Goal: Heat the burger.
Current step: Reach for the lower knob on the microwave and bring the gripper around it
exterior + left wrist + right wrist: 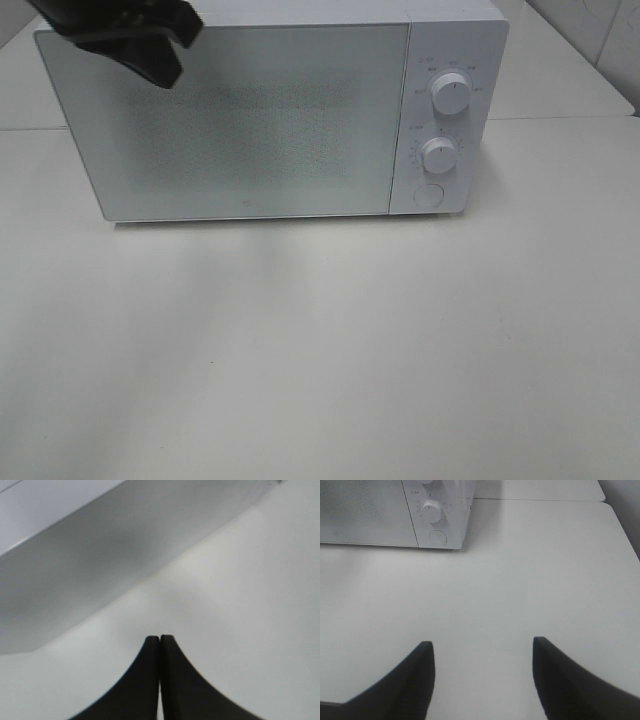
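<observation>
The burger is out of view in every frame. A white microwave (250, 120) stands at the back of the table with its door shut; its frosted door hides the inside. My left gripper (165, 68) hangs at the microwave's top left corner. In the left wrist view the left gripper (159, 640) is shut, fingers pressed together with nothing between them, beside the microwave's wall (100, 570). My right gripper (482, 644) is open and empty over bare table, to the front right of the microwave (370, 515). It does not show in the exterior high view.
The microwave's panel on the right carries two round knobs (452, 93) (438, 153) and a round button (428, 195). The white table (320, 350) spreads in front. A second table (560, 80) adjoins behind, with a tiled wall at the far right.
</observation>
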### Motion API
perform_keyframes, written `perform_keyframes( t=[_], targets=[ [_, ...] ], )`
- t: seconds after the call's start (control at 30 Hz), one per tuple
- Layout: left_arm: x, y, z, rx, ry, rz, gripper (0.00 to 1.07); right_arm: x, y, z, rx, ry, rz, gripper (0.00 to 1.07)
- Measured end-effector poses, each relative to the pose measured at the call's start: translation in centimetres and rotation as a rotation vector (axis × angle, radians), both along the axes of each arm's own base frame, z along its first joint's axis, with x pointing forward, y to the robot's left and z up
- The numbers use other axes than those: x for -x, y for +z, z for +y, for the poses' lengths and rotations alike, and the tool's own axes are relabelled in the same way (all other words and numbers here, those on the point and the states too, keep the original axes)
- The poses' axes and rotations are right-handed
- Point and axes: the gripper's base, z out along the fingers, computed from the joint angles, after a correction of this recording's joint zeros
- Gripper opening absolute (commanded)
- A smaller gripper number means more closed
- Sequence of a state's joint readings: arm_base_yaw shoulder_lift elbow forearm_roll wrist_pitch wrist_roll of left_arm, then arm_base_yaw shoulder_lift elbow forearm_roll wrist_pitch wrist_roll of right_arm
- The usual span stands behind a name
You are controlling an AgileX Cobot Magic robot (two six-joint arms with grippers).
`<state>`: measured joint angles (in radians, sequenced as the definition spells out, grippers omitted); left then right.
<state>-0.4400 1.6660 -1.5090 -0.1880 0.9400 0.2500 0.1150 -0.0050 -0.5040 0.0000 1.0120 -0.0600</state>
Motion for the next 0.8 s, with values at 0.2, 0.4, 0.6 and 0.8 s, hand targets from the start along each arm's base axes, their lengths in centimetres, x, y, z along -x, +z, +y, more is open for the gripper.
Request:
perform_keyframes(
  t=[0.2,0.4,0.6,0.8],
  targets=[
    [1.5,1.6,6.3,-0.023,0.158,0.069,0.00,0.0,0.0,0.0,0.000,0.000,0.000,0.57],
    [5.1,1.9,11.1,-0.032,0.286,0.076,0.00,0.0,0.0,0.0,0.000,0.000,0.000,0.57],
    [10.5,1.4,12.9,-0.034,0.325,0.092,0.00,0.0,0.0,0.0,0.000,0.000,0.000,0.57],
    [17.4,0.6,13.8,-0.017,0.327,0.030,0.00,0.0,0.0,0.0,0.000,0.000,0.000,0.57]
  ],
)
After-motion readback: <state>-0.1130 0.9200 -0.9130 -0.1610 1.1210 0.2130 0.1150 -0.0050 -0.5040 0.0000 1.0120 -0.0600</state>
